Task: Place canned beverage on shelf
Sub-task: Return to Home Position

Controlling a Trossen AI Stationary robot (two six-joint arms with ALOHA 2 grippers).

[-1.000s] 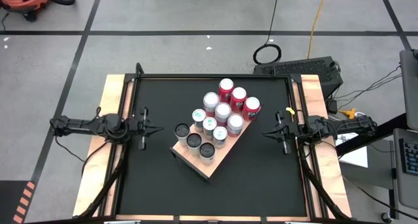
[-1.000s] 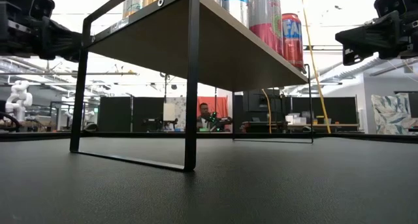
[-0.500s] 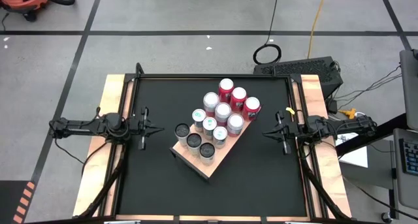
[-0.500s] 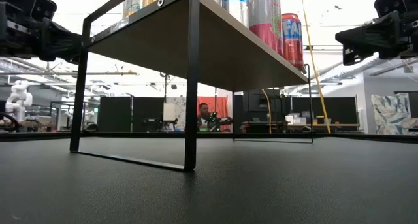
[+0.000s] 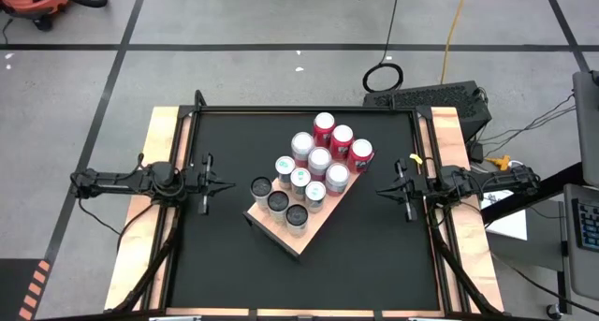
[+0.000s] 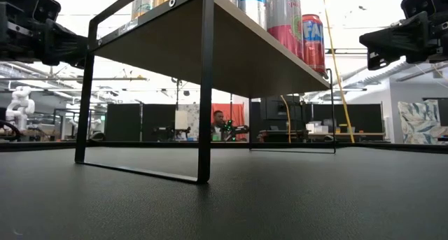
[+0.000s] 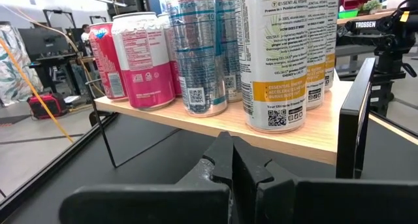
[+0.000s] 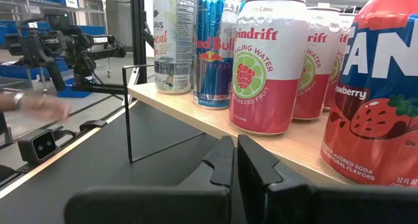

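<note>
Left hand [image 7: 232,160] and right hand [image 8: 235,159], pressed together in wrist views, flank the shelf [image 5: 301,240].

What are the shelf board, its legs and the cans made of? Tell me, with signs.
Board: looks like wood, matte tan, visible grain.
Legs: probably metal, thin black bars.
Cans: likely aluminium, glossy printed walls.

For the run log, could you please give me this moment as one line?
left gripper: shut, empty, left of shelf | right gripper: shut, empty, right of shelf | cans: all upright on shelf
</note>
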